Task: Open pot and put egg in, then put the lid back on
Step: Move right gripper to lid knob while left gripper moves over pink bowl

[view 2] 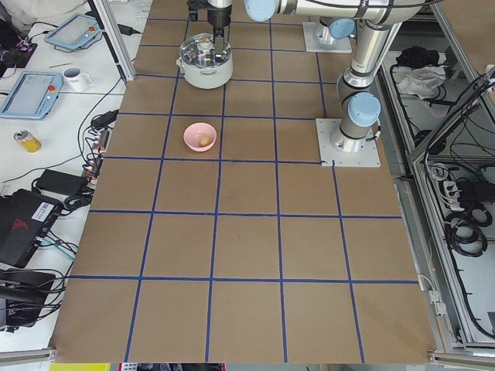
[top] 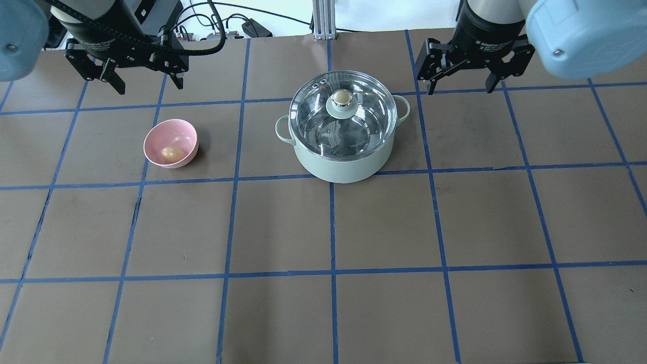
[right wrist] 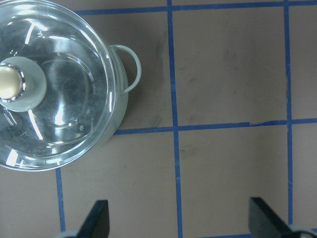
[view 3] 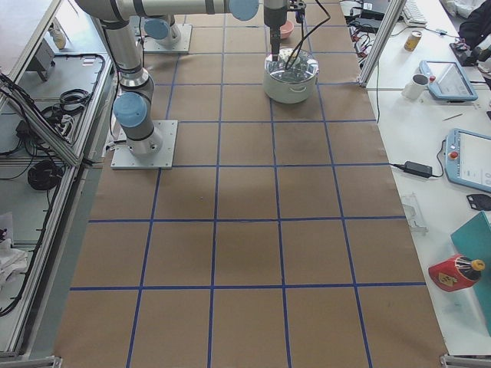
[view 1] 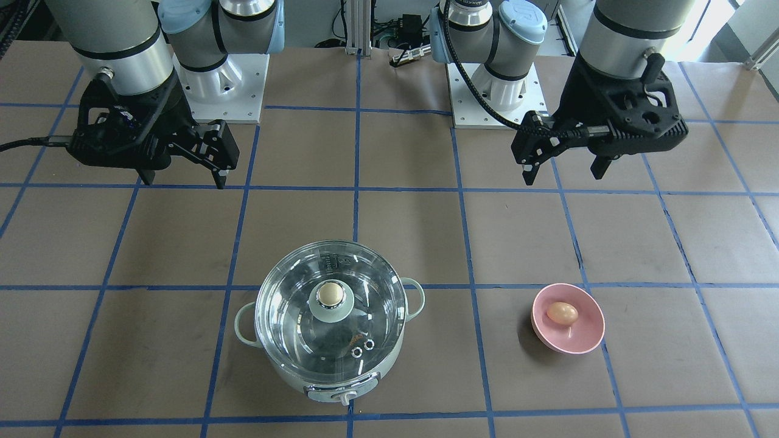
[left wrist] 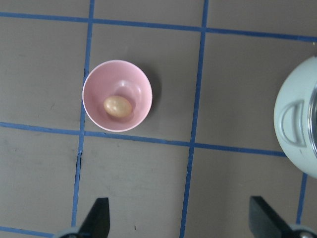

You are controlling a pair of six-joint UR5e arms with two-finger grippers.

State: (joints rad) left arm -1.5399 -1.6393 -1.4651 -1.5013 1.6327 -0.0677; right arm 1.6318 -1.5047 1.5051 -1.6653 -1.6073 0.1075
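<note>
Table (top: 384,227): brown surface, blue tape grid (top: 332,227).

Pot (top: 343,164): stands upright near the table's midline, in the far half as seen from overhead. One loop handle points left, one right. The control knob (view 1: 347,398) is on the side facing away from the robot.

Lid (top: 354,129): seated flat on the pot and closing it. The glass is clear, and the steel interior shows through. The beige knob (top: 341,97) sits at centre. Two small vent rings (view 1: 362,347) are near the rim on the control-knob side. Nothing touches the lid.

Egg (top: 171,152): lies on its side in the bottom of a pink bowl (top: 156,136). The bowl is on the table left of the pot, well apart from it, and stands upright.

Left gripper (top: 150,87): raised above the left side of the table, fingers pointing down, jaws wide apart, holding nothing. Its wrist view looks straight down on the bowl and egg, with the pot's left handle at the right edge.

Right gripper (top: 461,90): raised above the right side, fingers down, jaws wide apart, holding nothing. Its wrist view shows the lidded pot at the left and bare table to the right.

Both grippers are clear of the pot, lid and bowl.
</note>
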